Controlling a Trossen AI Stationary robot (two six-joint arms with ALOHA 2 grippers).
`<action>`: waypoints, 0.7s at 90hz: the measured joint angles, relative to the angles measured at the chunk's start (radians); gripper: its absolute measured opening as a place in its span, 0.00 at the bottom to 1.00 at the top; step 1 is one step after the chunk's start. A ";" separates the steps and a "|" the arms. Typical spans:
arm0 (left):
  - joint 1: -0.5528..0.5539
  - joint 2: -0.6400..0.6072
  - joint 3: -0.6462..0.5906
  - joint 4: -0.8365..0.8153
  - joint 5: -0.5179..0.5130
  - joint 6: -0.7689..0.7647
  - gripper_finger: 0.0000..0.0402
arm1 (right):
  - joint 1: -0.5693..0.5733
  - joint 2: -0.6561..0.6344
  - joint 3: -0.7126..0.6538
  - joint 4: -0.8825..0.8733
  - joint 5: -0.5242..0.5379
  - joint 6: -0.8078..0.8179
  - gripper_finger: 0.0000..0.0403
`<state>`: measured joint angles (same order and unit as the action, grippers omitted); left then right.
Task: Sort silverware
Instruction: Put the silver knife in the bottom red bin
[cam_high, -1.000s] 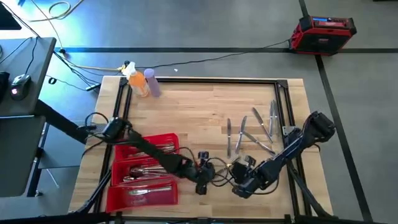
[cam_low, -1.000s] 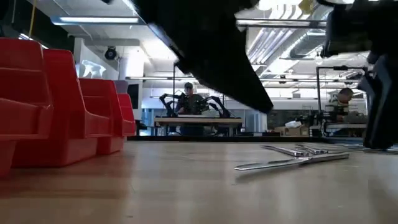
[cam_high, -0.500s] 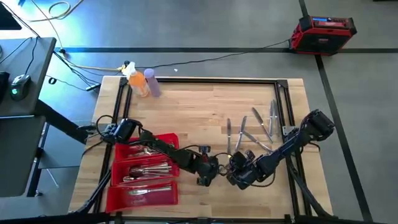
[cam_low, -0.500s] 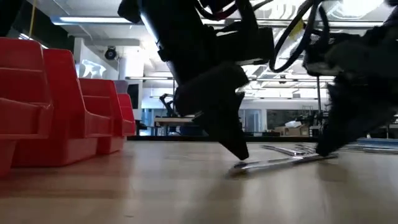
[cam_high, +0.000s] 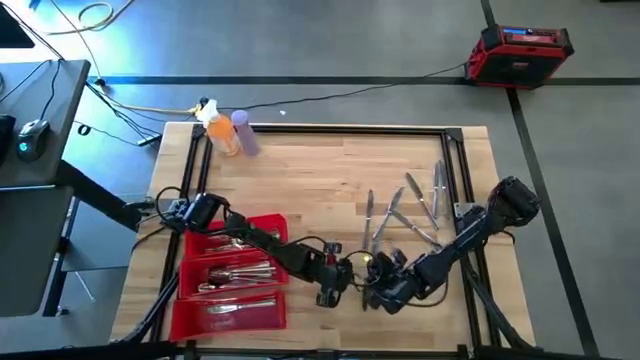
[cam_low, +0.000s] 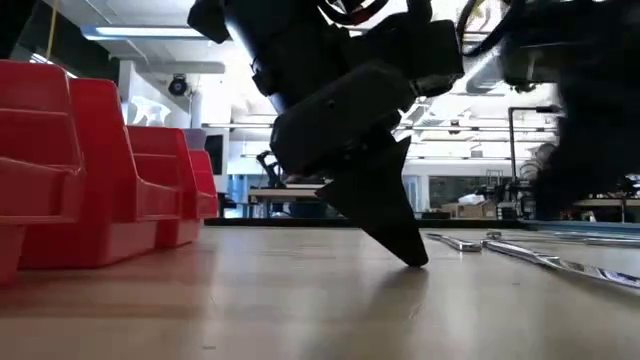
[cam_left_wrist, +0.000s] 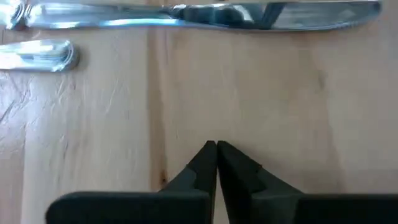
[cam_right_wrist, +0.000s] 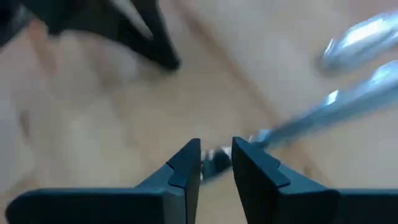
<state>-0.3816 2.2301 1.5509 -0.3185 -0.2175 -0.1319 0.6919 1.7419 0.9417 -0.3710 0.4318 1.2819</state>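
Loose silverware (cam_high: 405, 205) lies on the wooden table at the right. More pieces fill the compartments of the red tray (cam_high: 228, 222) at the left. My right gripper (cam_right_wrist: 216, 149) is low over the table near its front edge and is partly open over one slim silver piece (cam_right_wrist: 323, 112). My left gripper (cam_left_wrist: 216, 144) is shut with nothing in it, just left of the right one (cam_high: 372, 288). Its tips (cam_low: 412, 256) point down at the wood. I cannot tell whether they touch it. A knife (cam_left_wrist: 199, 15) lies beyond them. My right gripper is over the near end (cam_right_wrist: 217, 159) of the silver piece, its two fingers parted at their tips. The fingers come slanting down from the table's right. The piece runs away from them toward the other silverware and lies low along the table (cam_low: 560, 262).
An orange bottle (cam_high: 222, 135) and a purple bottle (cam_high: 245, 132) stand at the far left corner. A dark frame (cam_high: 330, 128) rims the table. The red tray (cam_low: 100, 170) rises at the left in the low view. Bare wood lies between tray and silverware.
My left gripper has gone toward the table's right edge and down, until its tips stand at the wood. My right gripper has gone toward the left edge to meet it. The silver piece that lay across the front has slid and turned away from the left tips.
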 joint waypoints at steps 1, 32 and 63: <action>-0.002 0.002 0.000 0.008 0.002 0.003 0.00 | 0.006 0.000 0.000 -0.001 -0.003 0.007 0.19; -0.036 0.054 0.000 0.206 0.023 0.156 0.00 | 0.135 0.011 -0.091 0.066 0.045 0.354 0.39; 0.016 0.094 0.014 0.292 0.091 0.187 0.00 | 0.057 0.091 -0.192 0.485 0.051 0.347 0.54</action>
<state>-0.3658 2.3239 1.5650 -0.0268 -0.1269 0.0554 0.7487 1.8329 0.7497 0.1140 0.4827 1.6288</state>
